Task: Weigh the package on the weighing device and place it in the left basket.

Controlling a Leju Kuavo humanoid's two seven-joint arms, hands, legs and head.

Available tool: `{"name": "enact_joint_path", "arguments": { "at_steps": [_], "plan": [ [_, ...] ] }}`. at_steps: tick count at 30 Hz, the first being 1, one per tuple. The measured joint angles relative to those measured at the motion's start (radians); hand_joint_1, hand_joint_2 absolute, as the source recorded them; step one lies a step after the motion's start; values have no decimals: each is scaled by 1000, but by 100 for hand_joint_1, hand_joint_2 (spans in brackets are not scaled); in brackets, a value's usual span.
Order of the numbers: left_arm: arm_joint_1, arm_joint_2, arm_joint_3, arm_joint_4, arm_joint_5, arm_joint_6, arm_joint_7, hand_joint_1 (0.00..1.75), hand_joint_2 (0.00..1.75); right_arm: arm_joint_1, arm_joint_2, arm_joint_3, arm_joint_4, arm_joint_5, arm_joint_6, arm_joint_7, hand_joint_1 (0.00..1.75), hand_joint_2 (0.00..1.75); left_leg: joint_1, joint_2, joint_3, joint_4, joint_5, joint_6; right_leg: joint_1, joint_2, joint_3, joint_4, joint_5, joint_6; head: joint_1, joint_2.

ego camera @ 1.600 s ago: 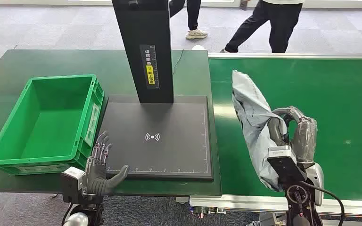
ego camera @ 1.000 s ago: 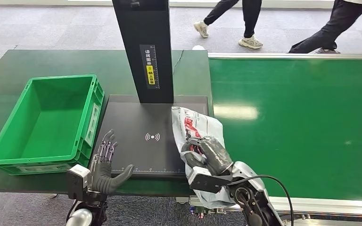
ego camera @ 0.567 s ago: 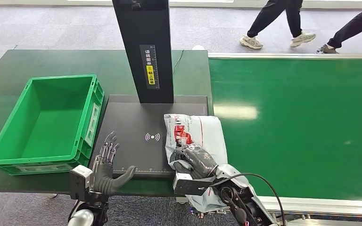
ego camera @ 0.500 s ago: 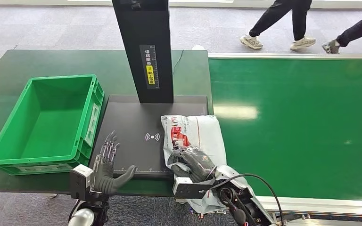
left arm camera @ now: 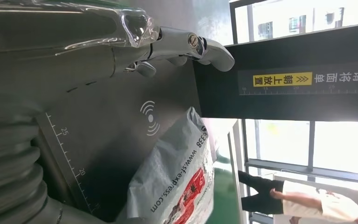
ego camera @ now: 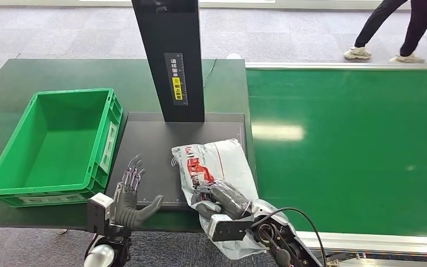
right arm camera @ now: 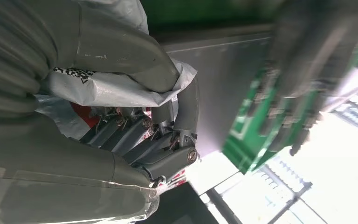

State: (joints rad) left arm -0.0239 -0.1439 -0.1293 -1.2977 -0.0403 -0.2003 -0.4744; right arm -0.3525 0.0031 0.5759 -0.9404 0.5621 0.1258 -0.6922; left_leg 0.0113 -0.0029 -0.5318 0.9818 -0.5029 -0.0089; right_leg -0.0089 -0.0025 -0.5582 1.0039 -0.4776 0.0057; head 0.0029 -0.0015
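Note:
A grey plastic mailer package (ego camera: 217, 167) with red print lies across the right part of the black scale platform (ego camera: 150, 144), its near end hanging past the front edge. My right hand (ego camera: 222, 198) grips the package's near part; the right wrist view shows its fingers (right arm camera: 144, 135) curled around the grey wrap (right arm camera: 116, 88). My left hand (ego camera: 129, 194) is open, fingers spread, at the platform's front left corner, apart from the package (left arm camera: 177, 172). The empty green basket (ego camera: 11, 161) stands to the left of the scale.
The scale's black upright column (ego camera: 169, 55) rises at the back of the platform. A green conveyor belt (ego camera: 350, 144) runs on the right. A person's legs (ego camera: 406, 28) walk past at the far right on the floor behind.
My right hand has carried the package from above the conveyor leftward onto the scale platform, sliding it further left in the last half second. My left hand has crept slightly to the right. People behind have walked on.

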Motion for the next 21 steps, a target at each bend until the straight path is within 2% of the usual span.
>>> {"name": "enact_joint_path", "arguments": {
  "at_steps": [5, 6, 8, 10, 12, 13, 21],
  "plan": [
    [-7, 2, -2, 9, 7, 1, -4, 0, 175, 9, -16, 33, -58, -87, 5, -5, 175, 175, 0, 0, 0, 0, 0, 0, 0, 0, 0, 0, 0, 0, 0, 0],
    [-7, 3, -2, 9, 9, 1, -5, 0, 175, 9, -18, 40, -66, -91, -11, -5, 167, 175, 0, 0, 0, 0, 0, 0, 0, 0, 0, 0, 0, 0, 0, 0],
    [-6, 4, -2, 9, 10, 2, -5, 0, 175, 8, -21, 49, -75, -77, -63, -5, 100, 175, 0, 0, 0, 0, 0, 0, 0, 0, 0, 0, 0, 0, 0, 0],
    [-5, 6, -2, 8, 11, 3, -5, 0, 175, 8, -21, 51, -81, -53, -116, -5, 25, 175, 0, 0, 0, 0, 0, 0, 0, 0, 0, 0, 0, 0, 0, 0],
    [-3, 7, -2, 8, 11, 3, -5, 0, 175, 9, -21, 52, -91, -47, -149, -5, 5, 175, 0, 0, 0, 0, 0, 0, 0, 0, 0, 0, 0, 0, 0, 0],
    [-2, 7, -2, 8, 11, 3, -5, 0, 175, 10, -21, 53, -99, -52, -161, -5, 0, 175, 0, 0, 0, 0, 0, 0, 0, 0, 0, 0, 0, 0, 0, 0],
    [3, 7, -3, 8, 11, 2, -5, 0, 175, 21, -21, 53, -137, -78, -220, -5, 0, 175, 0, 0, 0, 0, 0, 0, 0, 0, 0, 0, 0, 0, 0, 0]
  ]
}}
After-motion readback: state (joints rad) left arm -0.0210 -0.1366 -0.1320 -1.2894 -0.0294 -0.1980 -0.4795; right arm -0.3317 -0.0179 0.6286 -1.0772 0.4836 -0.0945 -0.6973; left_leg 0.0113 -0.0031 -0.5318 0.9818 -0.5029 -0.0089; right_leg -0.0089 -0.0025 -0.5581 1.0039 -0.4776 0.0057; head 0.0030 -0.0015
